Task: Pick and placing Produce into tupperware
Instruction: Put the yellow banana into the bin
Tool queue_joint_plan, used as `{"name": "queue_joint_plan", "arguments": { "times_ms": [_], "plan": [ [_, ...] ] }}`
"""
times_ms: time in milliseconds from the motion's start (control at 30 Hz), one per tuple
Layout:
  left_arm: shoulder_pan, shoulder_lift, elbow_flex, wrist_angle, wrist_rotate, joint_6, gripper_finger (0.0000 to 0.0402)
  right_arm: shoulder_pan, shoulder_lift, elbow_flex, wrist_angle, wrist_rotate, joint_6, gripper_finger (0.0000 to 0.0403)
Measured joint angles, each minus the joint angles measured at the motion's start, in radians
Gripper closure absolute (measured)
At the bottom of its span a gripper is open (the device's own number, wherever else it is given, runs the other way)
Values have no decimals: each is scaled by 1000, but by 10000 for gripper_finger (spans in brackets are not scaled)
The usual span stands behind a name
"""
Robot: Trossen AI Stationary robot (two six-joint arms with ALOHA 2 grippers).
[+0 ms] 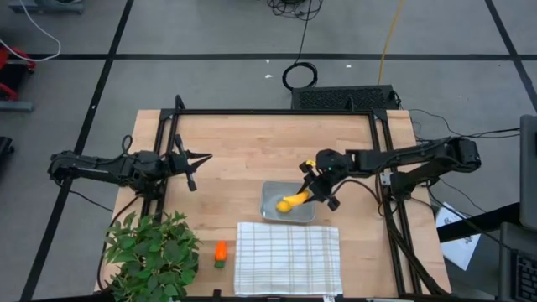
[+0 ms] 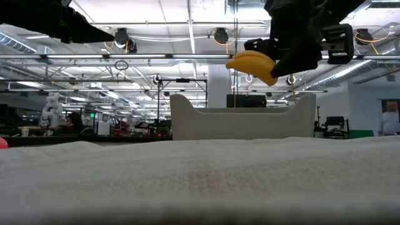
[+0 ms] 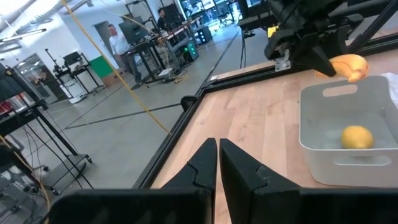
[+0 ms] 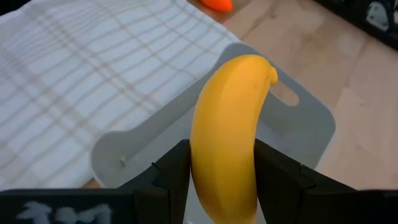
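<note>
The yellow banana (image 1: pixel 294 201) hangs in my right gripper (image 1: pixel 317 186), which is shut on it above the grey tupperware (image 1: pixel 270 191). The low view shows the banana (image 2: pixel 250 62) well above the tupperware's rim (image 2: pixel 244 122). In the left wrist view a yellow lemon (image 3: pixel 356 137) lies on the tupperware's floor (image 3: pixel 323 155). The orange carrot (image 1: pixel 220 253) lies on the table near the front edge, between the plant and the cloth. My left gripper (image 1: pixel 189 164) waits shut over the table's left side, away from all of these. My right gripper (image 4: pixel 224 168) pinches the banana between its two fingers (image 4: pixel 177 171), one on each side of the end nearest the wrist (image 4: pixel 224 155). It comes slanting down from the table's right. The banana runs on past the fingertips to its free tip (image 4: pixel 267 71), lifted clear over the tupperware (image 4: pixel 298 118).
A white checked cloth (image 1: pixel 288 257) lies just in front of the tupperware, at the table's near edge. A leafy green plant (image 1: pixel 151 252) stands at the near left corner. A black frame (image 1: pixel 277 111) runs round the table. Bare wood lies between the two grippers.
</note>
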Motion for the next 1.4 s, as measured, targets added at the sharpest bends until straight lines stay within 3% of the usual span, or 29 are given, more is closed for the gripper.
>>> {"name": "queue_joint_plan", "arguments": {
  "times_ms": [500,667,1067,1400],
  "plan": [
    [0,0,0,0,0,-18,378,0,4,-79,206,-1,30,261],
    [0,4,0,0,1,-29,378,0,39,-81,259,49,61,261],
    [0,18,0,0,1,-29,378,82,113,-74,277,48,115,261],
    [0,18,0,-1,2,-57,378,87,192,-73,262,49,115,261]
  ]
}}
